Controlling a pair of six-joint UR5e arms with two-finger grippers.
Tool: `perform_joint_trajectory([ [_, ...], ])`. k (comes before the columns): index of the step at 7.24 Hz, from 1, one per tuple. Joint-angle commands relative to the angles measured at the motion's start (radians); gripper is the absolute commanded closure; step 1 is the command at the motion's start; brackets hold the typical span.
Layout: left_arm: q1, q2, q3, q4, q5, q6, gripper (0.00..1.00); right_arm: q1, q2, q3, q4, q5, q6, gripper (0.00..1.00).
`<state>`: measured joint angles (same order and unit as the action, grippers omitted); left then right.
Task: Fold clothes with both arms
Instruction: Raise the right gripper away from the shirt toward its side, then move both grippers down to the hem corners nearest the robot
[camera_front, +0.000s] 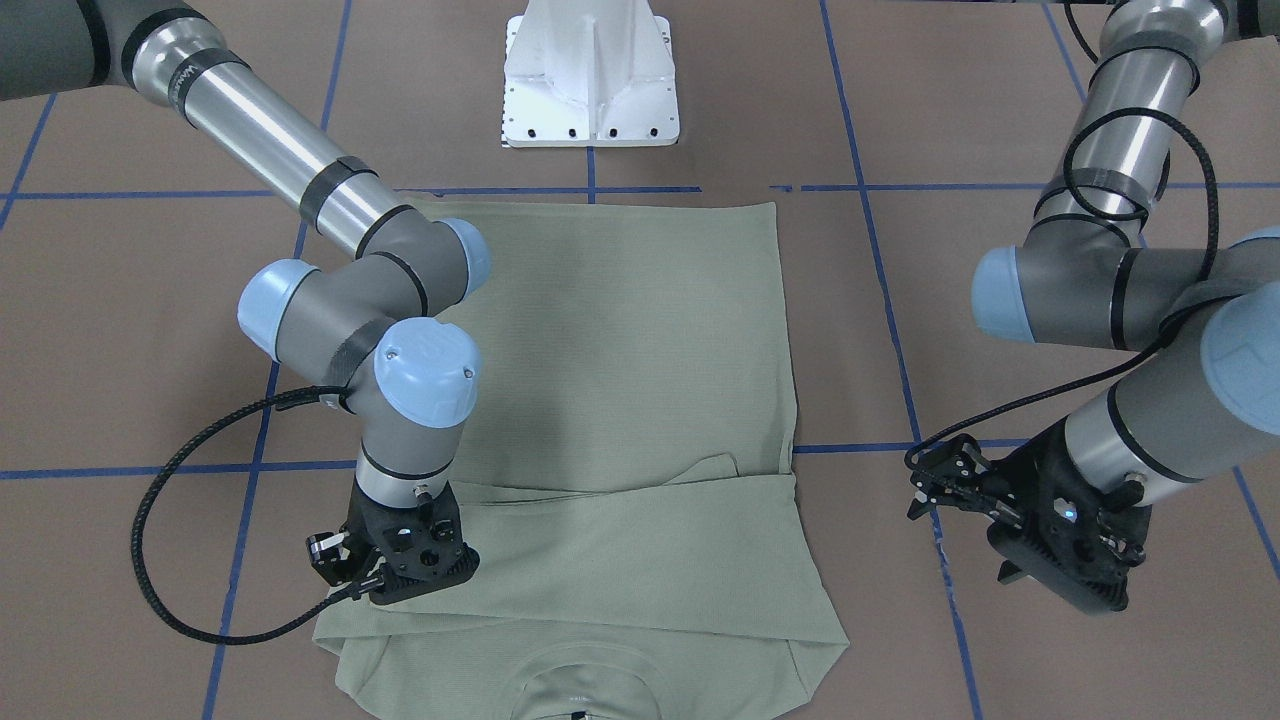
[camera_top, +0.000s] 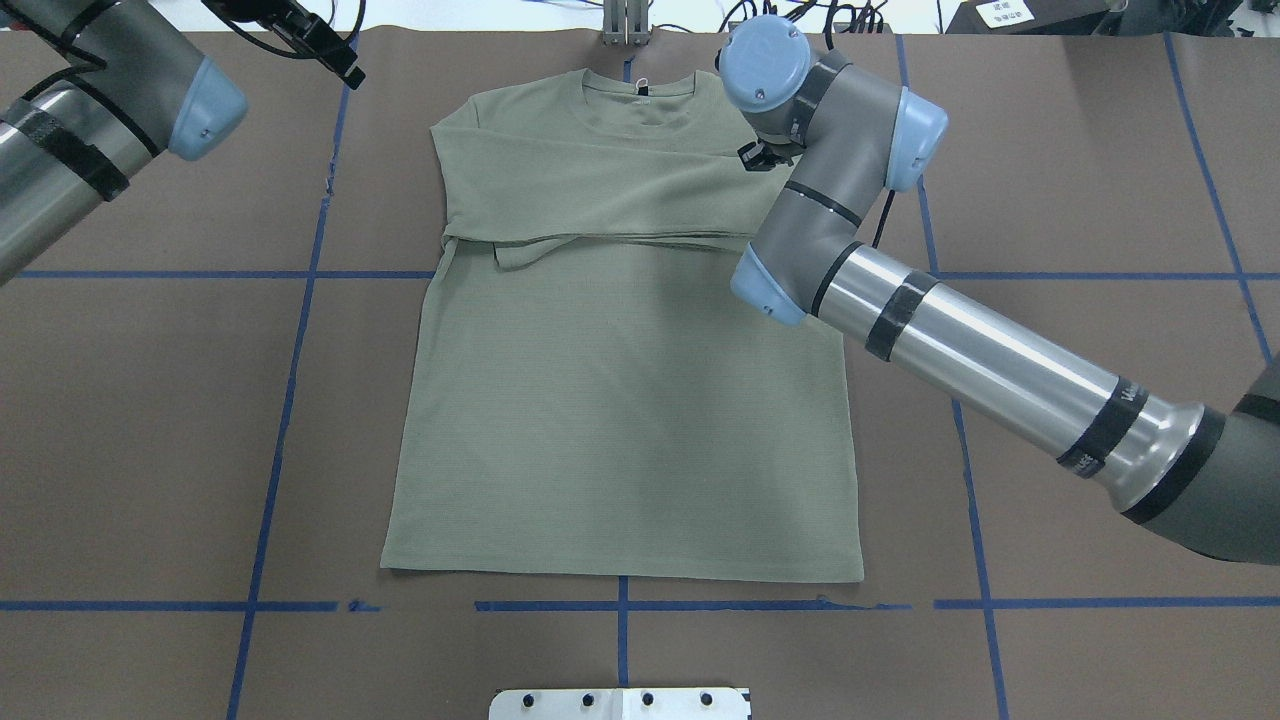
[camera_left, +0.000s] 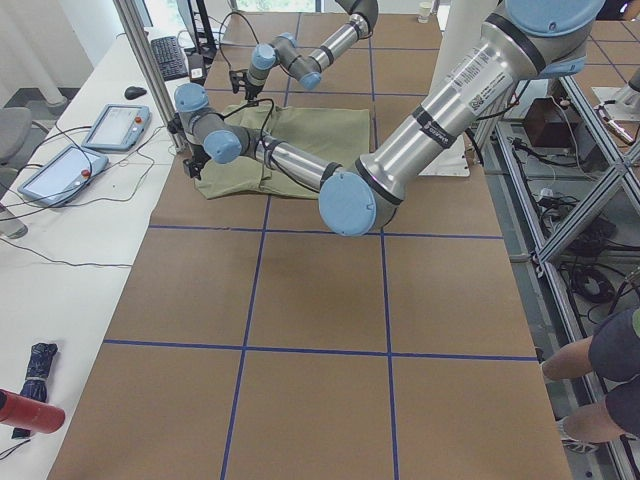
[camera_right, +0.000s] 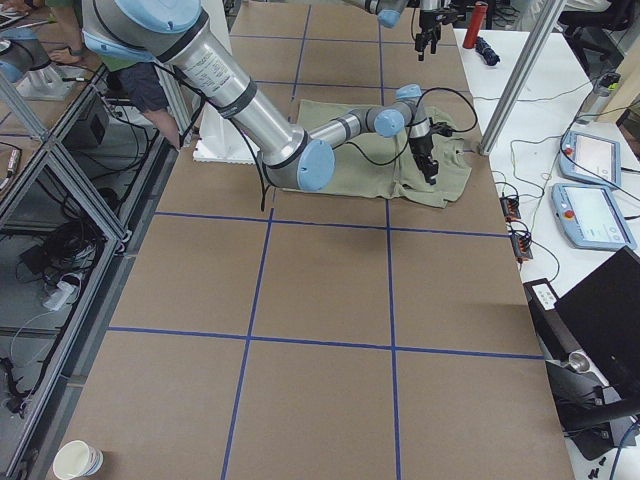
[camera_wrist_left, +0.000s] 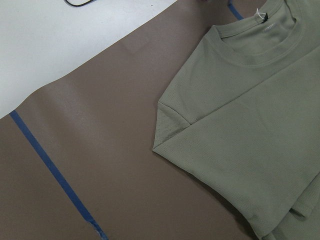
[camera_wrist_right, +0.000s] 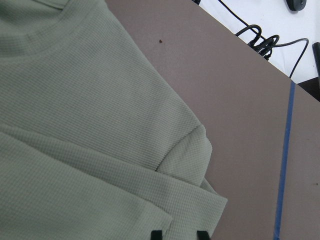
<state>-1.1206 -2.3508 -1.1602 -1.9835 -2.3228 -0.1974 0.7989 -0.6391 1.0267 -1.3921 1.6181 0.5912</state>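
Observation:
The pale sage-green shirt (camera_top: 620, 400) lies flat on the brown table, neck at the far edge, with both sleeves folded across the chest (camera_front: 620, 380). My right gripper (camera_front: 350, 575) hangs low over the shirt's shoulder corner by the folded sleeve. In the right wrist view its fingertips (camera_wrist_right: 157, 235) stand apart over the cloth edge, so it is open and holds nothing. My left gripper (camera_front: 920, 490) hovers above bare table beside the shirt's other shoulder, clear of the cloth, and looks open and empty. The left wrist view shows that shoulder and the collar (camera_wrist_left: 250, 110), but no fingers.
The white pedestal base (camera_front: 590, 90) stands at the table's near edge, past the shirt's hem. Blue tape lines (camera_top: 300, 350) grid the table. Teach pendants (camera_left: 115, 125) and cables lie on the white bench beyond the collar end, by an aluminium post (camera_right: 520, 70).

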Motion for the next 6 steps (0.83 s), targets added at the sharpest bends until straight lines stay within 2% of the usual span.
perform_joint_trajectory([
  [1,0.013,0.01,-0.08,0.002,0.011,-0.173,0.0,0.083,-0.028,0.067,0.036,0.284,0.124,0.0],
  [2,0.047,0.08,-0.189,0.0,0.037,-0.314,0.0,0.077,-0.11,0.186,0.032,0.337,0.301,0.0],
  [3,0.118,0.166,-0.331,0.002,0.124,-0.439,0.0,0.082,-0.175,0.291,0.027,0.446,0.388,0.0],
  [4,0.177,0.253,-0.448,0.002,0.176,-0.529,0.0,0.077,-0.292,0.45,0.036,0.482,0.536,0.0],
  [6,0.25,0.408,-0.644,-0.001,0.183,-0.694,0.0,0.015,-0.553,0.843,0.042,0.477,0.779,0.0],
])
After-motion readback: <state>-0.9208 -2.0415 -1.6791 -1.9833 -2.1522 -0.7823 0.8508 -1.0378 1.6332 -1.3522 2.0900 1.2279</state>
